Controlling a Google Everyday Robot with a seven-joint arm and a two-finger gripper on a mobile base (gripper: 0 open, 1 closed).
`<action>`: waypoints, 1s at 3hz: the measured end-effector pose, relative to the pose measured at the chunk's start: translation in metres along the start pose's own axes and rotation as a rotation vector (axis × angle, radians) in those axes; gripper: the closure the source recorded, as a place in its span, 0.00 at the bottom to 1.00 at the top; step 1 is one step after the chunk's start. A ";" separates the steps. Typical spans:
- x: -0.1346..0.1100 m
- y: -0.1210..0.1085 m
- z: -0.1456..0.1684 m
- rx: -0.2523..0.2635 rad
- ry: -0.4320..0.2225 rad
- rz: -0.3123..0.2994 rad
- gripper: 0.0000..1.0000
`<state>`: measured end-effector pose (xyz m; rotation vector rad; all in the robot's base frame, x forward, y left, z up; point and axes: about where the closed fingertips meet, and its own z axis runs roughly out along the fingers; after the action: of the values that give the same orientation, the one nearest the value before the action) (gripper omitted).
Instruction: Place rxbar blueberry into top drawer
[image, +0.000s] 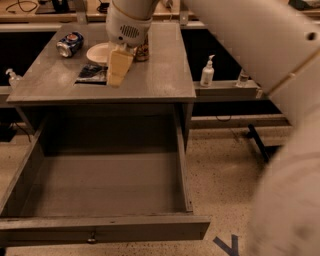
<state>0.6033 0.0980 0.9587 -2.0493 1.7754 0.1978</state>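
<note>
The rxbar blueberry (92, 73) is held in my gripper above the grey desk top, dark blue with pale patches, at the left. My gripper (117, 70) hangs over the desk top just right of the bar, its cream fingers (119, 64) pointing down, their tips at the bar's right end. The top drawer (100, 227) is pulled wide open below the desk, and nothing lies inside it. Its front panel has a small knob in the middle.
A crushed blue soda can (69, 44) lies at the desk's back left. A pale bowl (99, 52) sits behind the bar, with a brown packet (142, 51) beside it. A white pump bottle (207, 73) stands on a ledge to the right. My arm fills the right side.
</note>
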 end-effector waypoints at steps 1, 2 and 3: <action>0.021 0.016 0.001 0.048 -0.031 0.028 1.00; 0.021 0.016 0.001 0.048 -0.031 0.028 1.00; 0.024 0.024 0.018 0.047 -0.074 0.048 1.00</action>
<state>0.5869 0.0816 0.9282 -1.9432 1.7689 0.2405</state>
